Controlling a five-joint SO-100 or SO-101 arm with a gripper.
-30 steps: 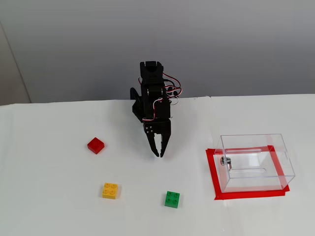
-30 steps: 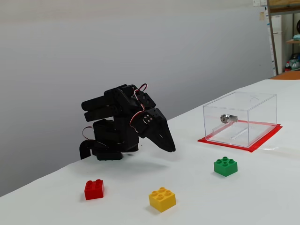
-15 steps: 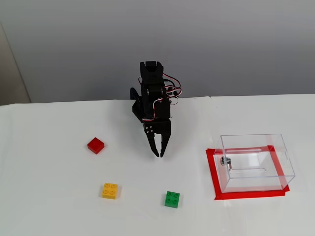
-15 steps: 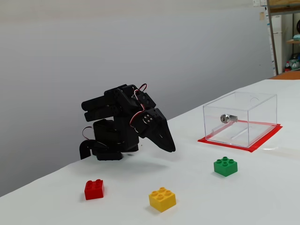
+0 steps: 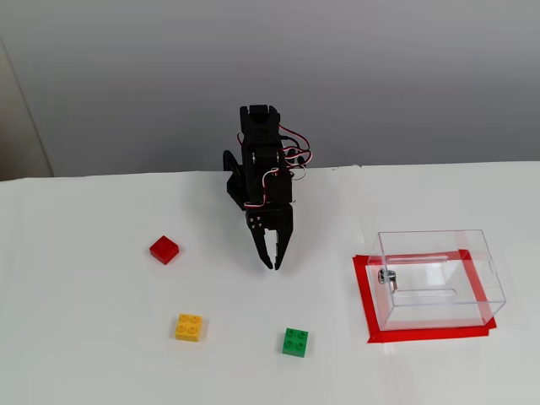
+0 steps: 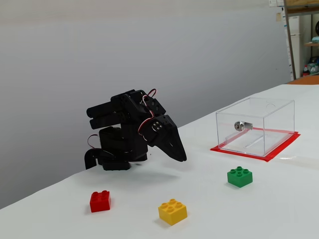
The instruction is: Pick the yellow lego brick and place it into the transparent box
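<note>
- I saw the yellow lego brick (image 5: 189, 327) (image 6: 172, 211) lying flat on the white table (image 5: 93, 337) (image 6: 279, 209), studs up, with nothing touching it.
- In a fixed view from above it sat toward the lower left, below the red brick (image 5: 164, 249) and well to the left of the green brick (image 5: 294, 342).
- In a fixed view from the side the red brick (image 6: 100, 200) lay to its left and the green brick (image 6: 239, 176) to its right, all three apart from one another.
- The gripper (image 5: 274, 264) (image 6: 182, 158) pointed down toward the table, up and to the right of the yellow brick in the view from above and well apart from it.
- Its two fingers looked drawn together at the tips, with only a thin slit between them higher up, and they held nothing.
- The black arm (image 5: 260, 169) (image 6: 122, 132) was folded low over its base at the back edge of the table, with red and white wires looping at the wrist.
- The transparent box (image 5: 434, 278) (image 6: 255, 125) stood on a red taped patch (image 5: 364, 295) (image 6: 271, 153) at the right side, far from the yellow brick.
- I could see a small metal fitting (image 5: 386, 276) (image 6: 240, 125) on one wall of the box, and no brick inside it.
</note>
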